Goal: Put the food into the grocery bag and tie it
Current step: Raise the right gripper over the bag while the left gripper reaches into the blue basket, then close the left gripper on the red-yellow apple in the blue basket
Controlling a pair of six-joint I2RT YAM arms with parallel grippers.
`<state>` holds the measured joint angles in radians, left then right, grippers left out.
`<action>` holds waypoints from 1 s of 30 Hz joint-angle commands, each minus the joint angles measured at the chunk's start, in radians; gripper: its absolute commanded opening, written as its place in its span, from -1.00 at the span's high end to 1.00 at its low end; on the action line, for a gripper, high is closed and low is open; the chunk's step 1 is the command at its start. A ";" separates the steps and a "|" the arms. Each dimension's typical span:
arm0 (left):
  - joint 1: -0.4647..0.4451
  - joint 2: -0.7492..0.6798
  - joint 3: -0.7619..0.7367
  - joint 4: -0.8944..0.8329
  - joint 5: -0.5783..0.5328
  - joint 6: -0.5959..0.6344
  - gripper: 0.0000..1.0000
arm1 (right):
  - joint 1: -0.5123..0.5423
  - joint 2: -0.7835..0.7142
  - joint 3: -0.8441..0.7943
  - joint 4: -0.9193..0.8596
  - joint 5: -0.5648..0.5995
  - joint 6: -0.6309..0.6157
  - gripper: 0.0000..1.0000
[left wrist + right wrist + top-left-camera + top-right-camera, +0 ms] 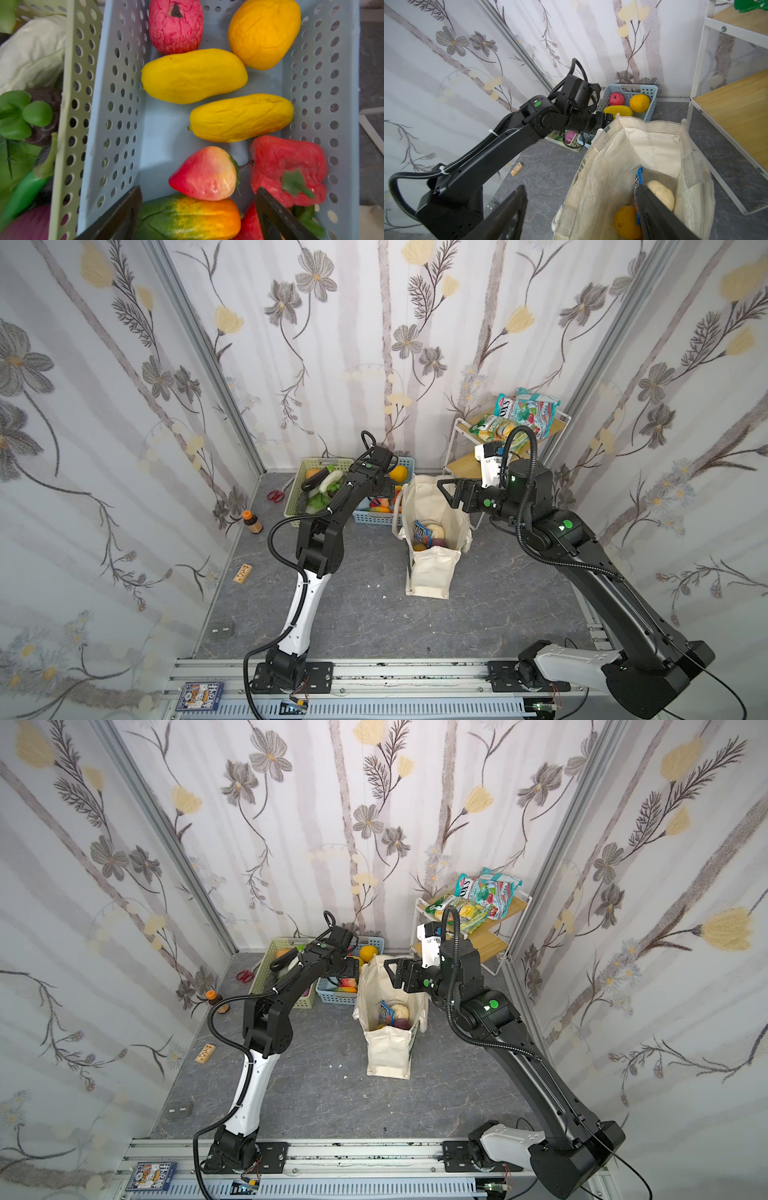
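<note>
Left gripper: my left gripper (197, 190) is spread wide and grips nothing, poised over the fruit in the blue basket (342, 104).
Right gripper: my right gripper (580, 187) is also spread wide and empty, over the far rim of the grocery bag (432, 572).
Bag's place: mid-table, upright, between my two arms. The blue basket is just beside its far left corner, and the white shelf rack (457, 435) is just behind it on the right.
Bag's axis: the mouth opens upward, its longer span running from the near edge toward the back wall. One handle (397, 506) droops over the left side.
Inside the bag: blue packet (423, 534), cream piece (437, 528), orange fruit (626, 222), purple piece (441, 542).
Basket fruit: two yellow mangoes (193, 76) (241, 118) lie side by side, crosswise to the long walls. The green-and-orange papaya sits nearest my fingers.
Crowding: the green basket (72, 124) stands just beside the blue one.
Further off: scissors (275, 496), bottle (252, 521) and wooden block (242, 572) are well apart on the left.
Hidden: my left wrist covers part of the blue basket in both top views. One right finger cuts across the packet and the orange fruit in the right wrist view. The bag's printed side shows only as a dark strip, unreadable.
</note>
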<state>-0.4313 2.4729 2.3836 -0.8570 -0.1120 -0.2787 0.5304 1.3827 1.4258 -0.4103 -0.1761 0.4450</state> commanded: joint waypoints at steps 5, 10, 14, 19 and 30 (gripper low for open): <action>0.011 0.073 0.054 -0.035 0.013 0.019 -0.78 | 0.008 -0.010 0.001 0.021 0.049 0.023 -0.64; 0.011 0.090 0.051 -0.017 0.047 0.016 -0.88 | 0.021 -0.013 -0.009 0.023 0.052 0.030 -0.64; 0.012 0.110 0.049 0.001 0.060 0.019 -0.91 | 0.032 -0.005 0.000 0.019 0.052 0.043 -0.64; 0.011 0.138 0.049 -0.004 0.070 0.009 -0.92 | 0.046 0.013 0.036 -0.006 0.066 0.047 -0.64; 0.010 0.165 0.048 -0.009 0.106 -0.020 -0.87 | 0.065 0.006 0.030 -0.005 0.073 0.043 -0.65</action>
<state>-0.4191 2.6278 2.4290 -0.8646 -0.0288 -0.2874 0.5892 1.3956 1.4670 -0.4267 -0.1162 0.4816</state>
